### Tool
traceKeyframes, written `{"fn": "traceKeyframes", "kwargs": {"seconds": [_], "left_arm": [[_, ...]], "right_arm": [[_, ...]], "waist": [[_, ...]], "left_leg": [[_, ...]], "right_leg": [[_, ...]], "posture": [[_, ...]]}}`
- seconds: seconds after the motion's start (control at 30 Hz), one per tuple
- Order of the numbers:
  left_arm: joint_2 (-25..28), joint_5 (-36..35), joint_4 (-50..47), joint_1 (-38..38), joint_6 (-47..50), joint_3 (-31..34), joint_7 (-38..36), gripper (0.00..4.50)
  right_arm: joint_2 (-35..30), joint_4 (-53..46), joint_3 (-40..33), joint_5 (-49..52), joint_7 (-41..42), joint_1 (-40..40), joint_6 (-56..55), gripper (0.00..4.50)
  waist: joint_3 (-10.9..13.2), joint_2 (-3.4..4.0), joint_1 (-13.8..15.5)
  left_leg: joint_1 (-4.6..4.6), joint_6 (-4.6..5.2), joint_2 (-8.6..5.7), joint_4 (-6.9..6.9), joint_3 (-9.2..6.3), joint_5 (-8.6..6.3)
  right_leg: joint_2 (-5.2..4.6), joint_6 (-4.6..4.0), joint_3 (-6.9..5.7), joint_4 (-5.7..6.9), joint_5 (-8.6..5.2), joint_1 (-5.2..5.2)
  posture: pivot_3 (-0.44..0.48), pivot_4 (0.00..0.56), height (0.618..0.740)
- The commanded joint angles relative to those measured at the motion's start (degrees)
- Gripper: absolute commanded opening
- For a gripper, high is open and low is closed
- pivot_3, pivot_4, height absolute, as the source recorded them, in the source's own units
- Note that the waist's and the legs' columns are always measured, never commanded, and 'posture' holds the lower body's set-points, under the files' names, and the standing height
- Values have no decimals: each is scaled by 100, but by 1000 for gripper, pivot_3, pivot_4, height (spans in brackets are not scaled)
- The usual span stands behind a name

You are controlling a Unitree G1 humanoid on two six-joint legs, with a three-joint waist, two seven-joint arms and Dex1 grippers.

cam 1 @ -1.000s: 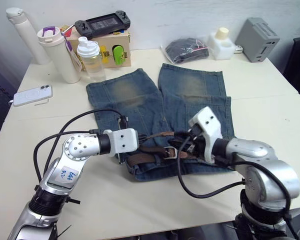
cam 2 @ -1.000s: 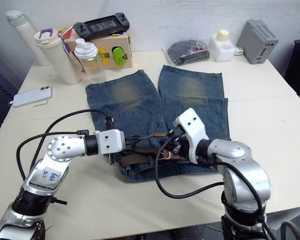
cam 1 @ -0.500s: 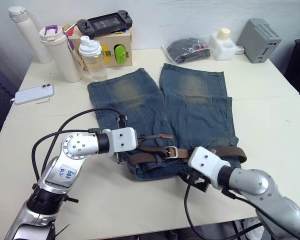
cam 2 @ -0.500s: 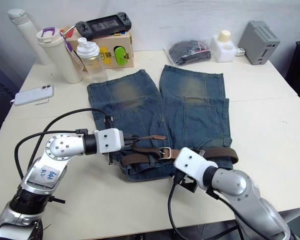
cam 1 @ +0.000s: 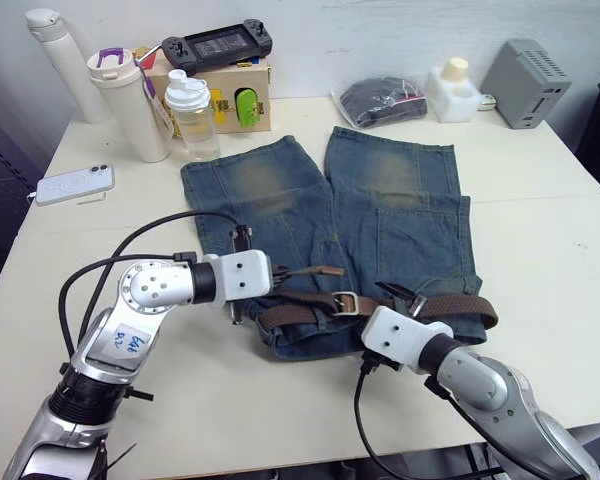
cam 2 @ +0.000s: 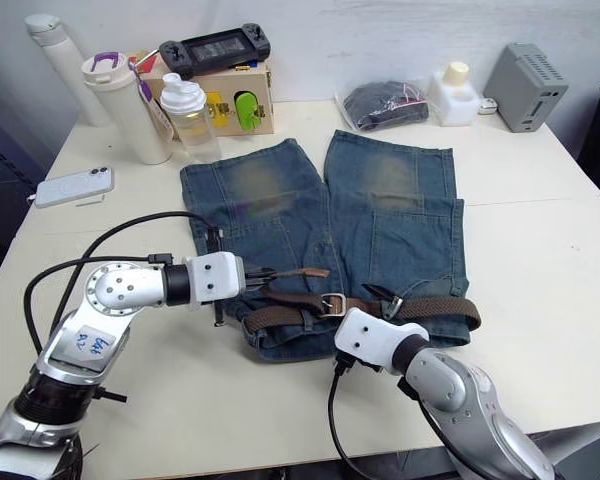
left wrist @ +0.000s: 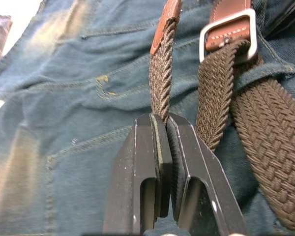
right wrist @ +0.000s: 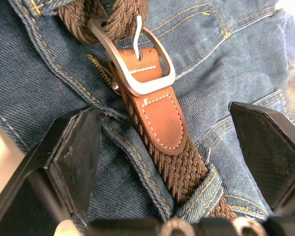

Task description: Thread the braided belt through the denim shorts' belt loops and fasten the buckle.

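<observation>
No text can be read.

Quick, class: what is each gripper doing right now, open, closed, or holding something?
Left gripper: closed on the braided belt near its tan tip.
Right gripper: open, holding nothing, over the buckle.

The left gripper (left wrist: 161, 142) is clamped on the braided belt (left wrist: 160, 73), while the right gripper (right wrist: 172, 147) hangs spread wide above the buckle (right wrist: 137, 64).
</observation>
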Motion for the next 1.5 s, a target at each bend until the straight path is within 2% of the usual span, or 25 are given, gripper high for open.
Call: {"fn": "traceKeyframes", "kwargs": {"seconds": [0.03, 0.37, 0.47, 0.53, 0.6, 0.73, 0.93, 1.5], "left_arm": [[91, -87, 23, -162, -24, 253, 44, 0], [67, -131, 0, -246, -1, 195, 36, 0], [55, -136, -38, -227, 31, 173, 48, 0], [104, -80, -44, -171, -5, 138, 27, 0], [223, 97, -9, -75, -143, 46, -6, 0], [334, 392, 74, -3, -308, -128, 29, 0], [208, 549, 100, -72, -270, -273, 113, 0], [180, 595, 109, -381, -595, -416, -126, 0]], "right_arm": [[7, 31, -138, -222, -12, 30, -133, 4435], [201, 259, -188, -488, -12, -192, -328, 4435], [319, 291, -161, -516, 45, -207, -300, 3671], [378, 281, -160, -503, 99, -187, -281, 2778], [447, 240, -173, -478, 160, -195, -242, 1675], [523, 168, -201, -582, 203, -347, -203, 92], [485, 83, -64, -888, 309, -638, -344, 94], [550, 224, 50, -1472, 752, -609, -610, 94]], "waist": [[0, 0, 0], [0, -1, 0], [-1, -1, 2], [-1, -1, -1], [-1, -1, -3], [-1, -1, -7], [-1, -1, -3], [-1, -1, -9]], "left_leg": [[0, 0, 0, 0, 0, 0], [0, 1, 0, 3, 1, 1], [-1, 2, 0, 3, 1, 1], [-1, 2, 0, 4, 1, 1], [-1, 2, 0, 4, 1, 1], [0, 2, 0, 3, 2, 1], [-1, 2, 0, 4, 2, 1], [-2, 3, -1, 7, 4, 2]], "right_leg": [[0, 0, 0, 0, 0, 0], [4, 0, -2, 4, 0, 1], [4, 0, -2, 4, 0, 1], [5, 0, -2, 5, 0, 1], [5, 0, -2, 5, 0, 1], [7, 0, -2, 6, 0, -1], [8, 0, -2, 7, 0, -1], [16, 0, -5, 12, 0, -2]], "posture": [[0, 150, 690], [0, 150, 690], [0, 150, 690], [0, 150, 690], [0, 150, 690], [0, 150, 690], [0, 150, 690], [0, 150, 690]]}}
